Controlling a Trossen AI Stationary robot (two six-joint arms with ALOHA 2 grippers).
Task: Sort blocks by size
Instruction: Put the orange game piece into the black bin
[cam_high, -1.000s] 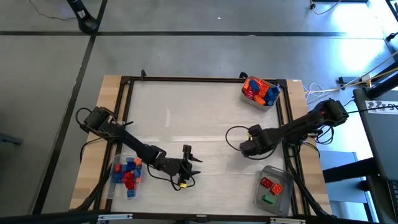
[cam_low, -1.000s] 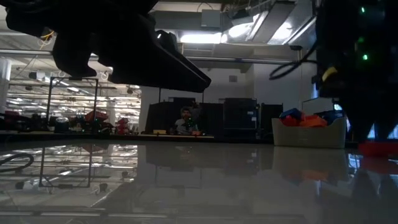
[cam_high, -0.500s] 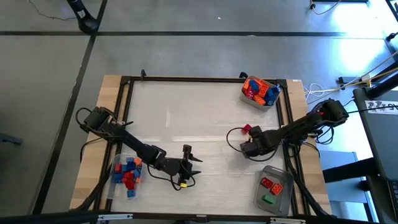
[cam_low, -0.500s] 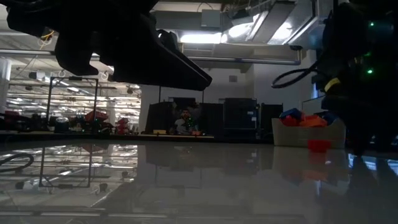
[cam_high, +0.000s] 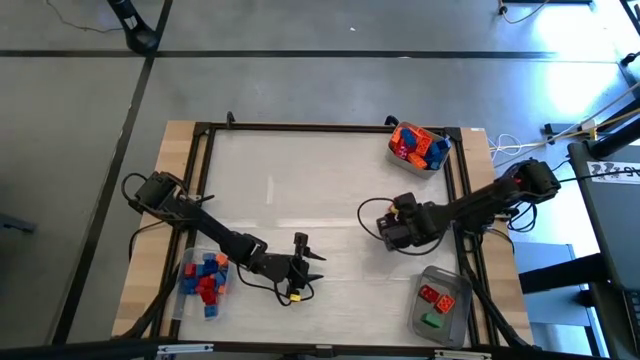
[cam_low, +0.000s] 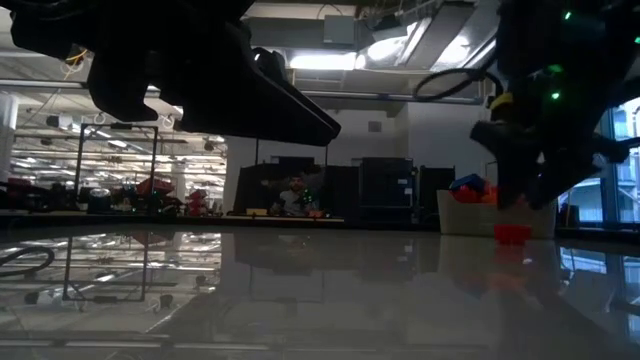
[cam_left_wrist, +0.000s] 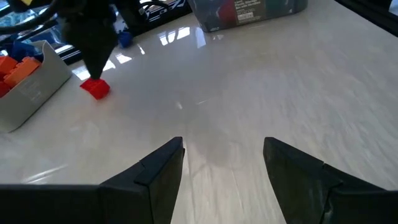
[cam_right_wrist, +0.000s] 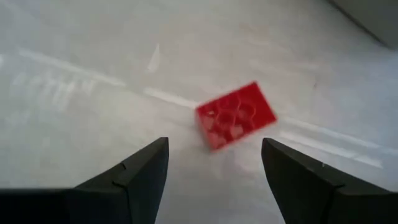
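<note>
One red block (cam_right_wrist: 236, 116) lies flat on the white table, apart from the tubs; it also shows in the left wrist view (cam_left_wrist: 94, 88) and the low view (cam_low: 512, 233). My right gripper (cam_right_wrist: 214, 165) hangs just above and short of it, open, slanting down, and touches nothing; in the high view it stands at the table's right middle (cam_high: 392, 222). My left gripper (cam_high: 305, 262) waits open near the table's front middle, nothing between its fingers (cam_left_wrist: 221, 168).
A tub of orange, blue and red blocks (cam_high: 418, 147) stands at the far right corner. A tub with blue and red blocks (cam_high: 204, 280) sits at the near left. Another with red and green blocks (cam_high: 437, 303) sits at the near right. A dark frame (cam_high: 330, 127) rims the table.
My right gripper has tipped further down and swung a little toward the table's left, so that its fingers now hang just short of the red block. The block lies where it lay half a second ago. Both grippers have stayed open.
</note>
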